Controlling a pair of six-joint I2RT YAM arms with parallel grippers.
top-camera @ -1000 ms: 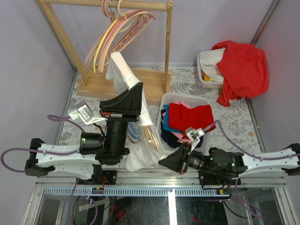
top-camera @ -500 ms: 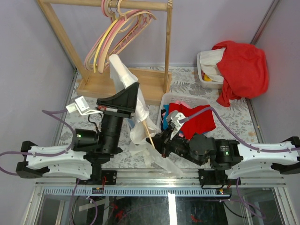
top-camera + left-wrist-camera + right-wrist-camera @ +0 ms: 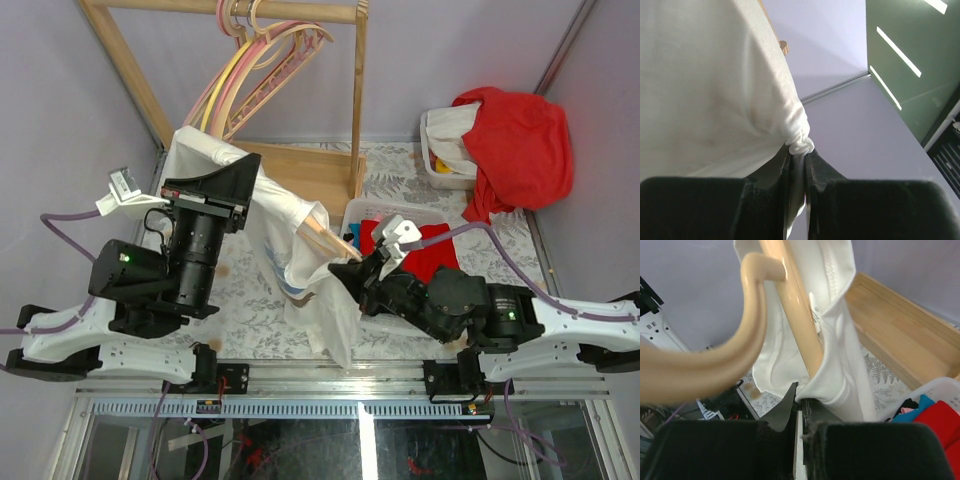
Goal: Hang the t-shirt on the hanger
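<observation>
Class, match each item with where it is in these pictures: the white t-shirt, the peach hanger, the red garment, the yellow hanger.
1. t-shirt
2. peach hanger
3. red garment
4. yellow hanger

A. on the wooden rail
B. draped over the white bin
C. pinched in the left gripper
D. partly inside the t-shirt

Pairs: 1-C, 2-D, 3-B, 4-A

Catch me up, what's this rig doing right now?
Both arms hold the t-shirt up in the air. The left hand pinches one bunched edge, raised high. The right hand grips fabric right where the hanger runs down into the shirt. The hanger looks partly inside the shirt, with its hook sticking out. The shirt isn't seated on it yet.
</observation>
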